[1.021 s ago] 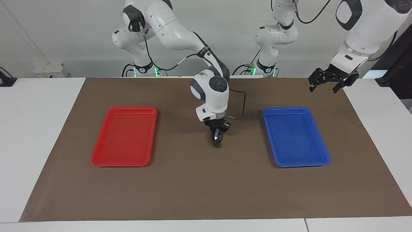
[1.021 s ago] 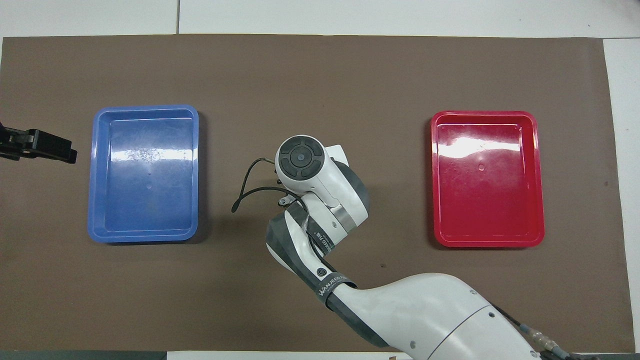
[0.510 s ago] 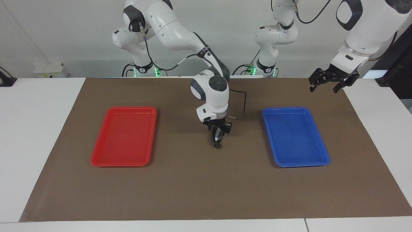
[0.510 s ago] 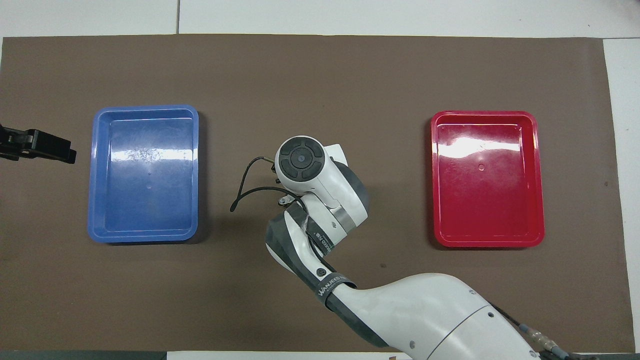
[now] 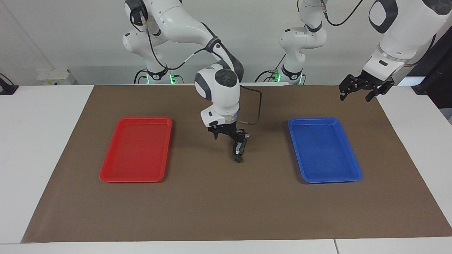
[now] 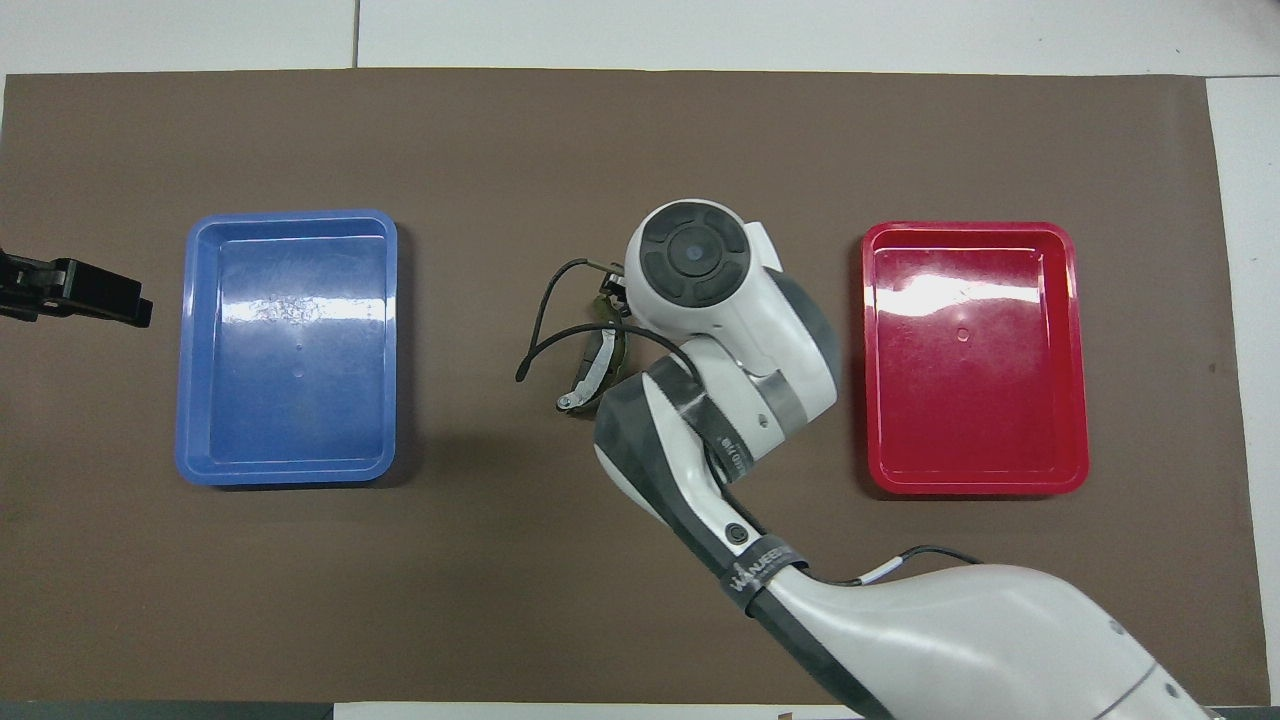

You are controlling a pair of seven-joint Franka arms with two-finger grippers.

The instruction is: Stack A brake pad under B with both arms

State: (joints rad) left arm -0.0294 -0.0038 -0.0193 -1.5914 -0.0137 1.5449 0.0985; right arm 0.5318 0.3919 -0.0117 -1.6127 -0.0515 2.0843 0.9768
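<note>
Brown-matted counter (image 5: pixel 212 211) with B (image 5: pixel 239 148) between red tray (image 5: pixel 106 176) and blue tray (image 5: pixel 356 174), apparently atop A brake pad (image 5: pixel 238 159) (only a dark end showing), right hand (image 5: pixel 229 135) spread just above, gripping nothing, left hand (image 5: pixel 365 91) waiting, fingers apart, over the mat's edge.

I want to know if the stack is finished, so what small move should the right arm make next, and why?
Probably lift the right end effector straight up and clear. Its fingers look open, B lies in the middle of the mat, apparently on A brake pad, and the left end effector waits over the mat's edge.
</note>
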